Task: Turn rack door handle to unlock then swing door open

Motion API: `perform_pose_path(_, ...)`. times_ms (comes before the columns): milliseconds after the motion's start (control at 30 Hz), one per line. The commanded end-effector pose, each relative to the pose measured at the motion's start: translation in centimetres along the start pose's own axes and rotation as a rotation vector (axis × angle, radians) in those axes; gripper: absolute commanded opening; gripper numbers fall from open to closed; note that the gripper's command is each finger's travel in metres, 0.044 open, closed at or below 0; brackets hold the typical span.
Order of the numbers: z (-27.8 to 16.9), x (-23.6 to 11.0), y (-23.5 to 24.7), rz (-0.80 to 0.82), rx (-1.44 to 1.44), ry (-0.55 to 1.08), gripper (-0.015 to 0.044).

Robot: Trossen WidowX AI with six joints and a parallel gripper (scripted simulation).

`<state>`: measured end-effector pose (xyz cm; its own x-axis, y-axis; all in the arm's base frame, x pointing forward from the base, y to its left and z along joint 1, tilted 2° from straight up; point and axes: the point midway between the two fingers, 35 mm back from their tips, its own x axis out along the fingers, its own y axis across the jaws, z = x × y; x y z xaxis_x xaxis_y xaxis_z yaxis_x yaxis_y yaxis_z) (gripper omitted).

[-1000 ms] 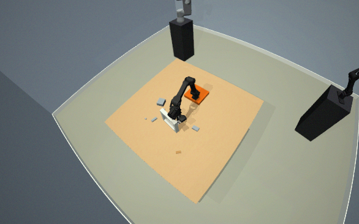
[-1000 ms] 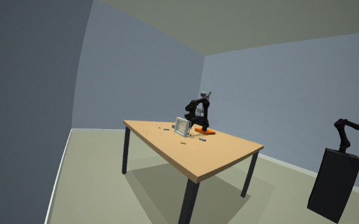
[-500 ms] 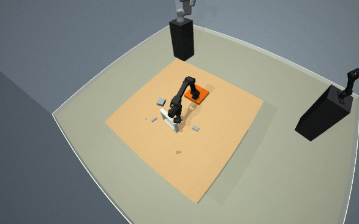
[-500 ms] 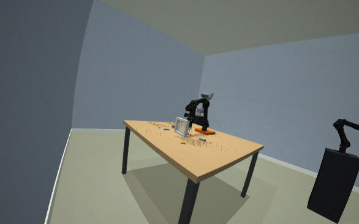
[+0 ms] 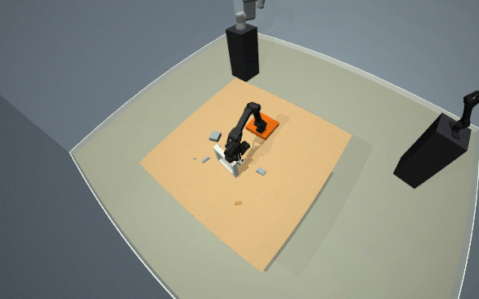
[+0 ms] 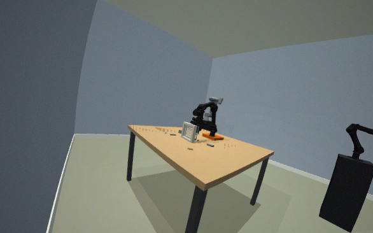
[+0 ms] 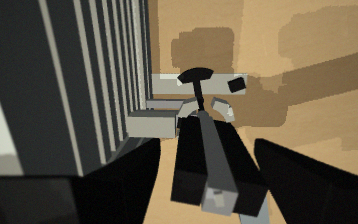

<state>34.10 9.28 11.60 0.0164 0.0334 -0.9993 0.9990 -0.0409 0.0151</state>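
Observation:
The white rack frame stands upright on the table. Its slatted door fills the left side of the wrist view; its exact angle is too small to tell in the top and exterior views. The dark upright handle, with a grey strip along it, stands beside the door. My gripper is open and points down, with one finger on each side of the handle. Gaps show between handle and fingers. Pale curved clips lie at the handle's far end, and a dark crosspiece lies past them.
The arm's orange base is behind the rack. Grey blocks lie on the frame's left, another grey block to its right. A small tan block lies in front.

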Motion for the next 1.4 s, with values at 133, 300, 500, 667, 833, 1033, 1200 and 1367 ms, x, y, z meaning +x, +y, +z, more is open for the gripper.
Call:
perform_pose_path(133, 0.24, 0.12, 0.00, -0.004, 0.193, -0.006, 0.0285)
perform_pose_path(300, 0.24, 0.12, 0.00, -0.004, 0.193, -0.006, 0.0285)
perform_pose_path(500, 0.24, 0.12, 0.00, -0.004, 0.193, -0.006, 0.0245)
perform_pose_path(667, 0.24, 0.12, 0.00, -0.004, 0.193, -0.006, 0.0211)
perform_pose_path(833, 0.24, 0.12, 0.00, -0.004, 0.193, -0.006, 0.0178)
perform_pose_path(1033, 0.24, 0.12, 0.00, -0.004, 0.193, -0.006, 0.0138)
perform_pose_path(1200, 0.24, 0.12, 0.00, -0.004, 0.193, -0.006, 0.0105)
perform_pose_path(1367, 0.24, 0.12, 0.00, -0.004, 0.193, -0.006, 0.0071)
